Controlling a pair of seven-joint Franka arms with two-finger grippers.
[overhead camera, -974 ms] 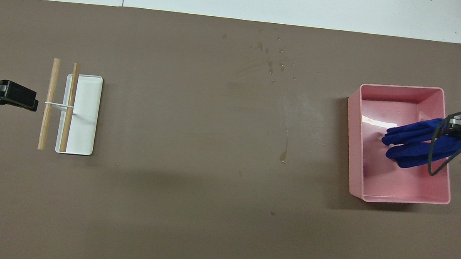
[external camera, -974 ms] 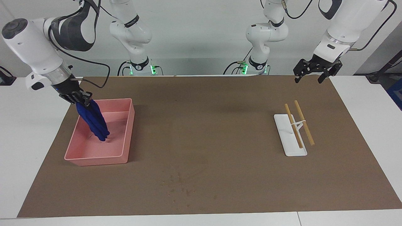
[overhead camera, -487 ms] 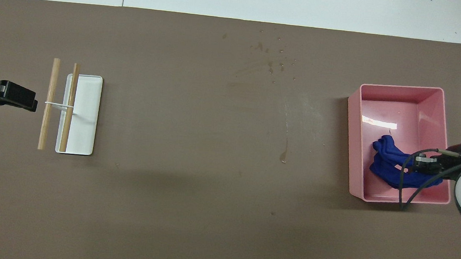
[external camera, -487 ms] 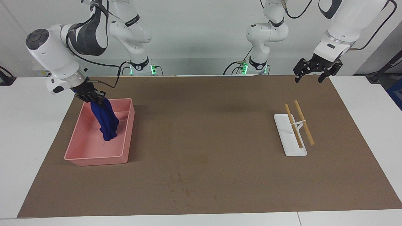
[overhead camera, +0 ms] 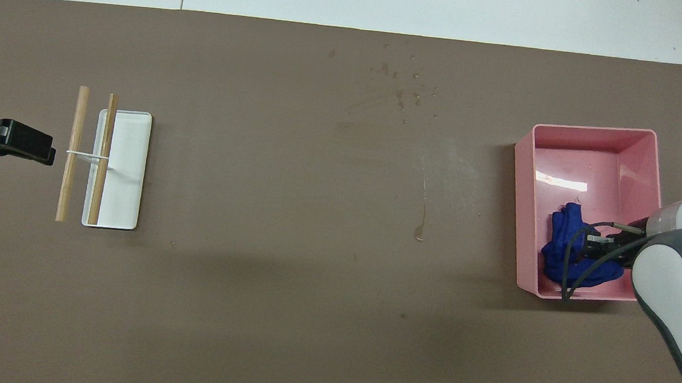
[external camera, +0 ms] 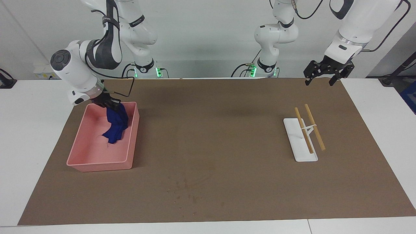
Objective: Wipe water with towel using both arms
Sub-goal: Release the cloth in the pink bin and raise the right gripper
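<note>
Right end effector over the pink tray grips the towel, draped at the tray's lower-left corner in the overhead view; left end effector waits, fingers spread; next: release and retract

- The towel, a deep royal-blue cloth, hangs bunched in loose folds from the right gripper, its lower end resting inside the pink tray at the right arm's end of the tabletop.
- The left arm waits, its gripper raised above the tabletop's edge by the robots, fingers spread.
</note>
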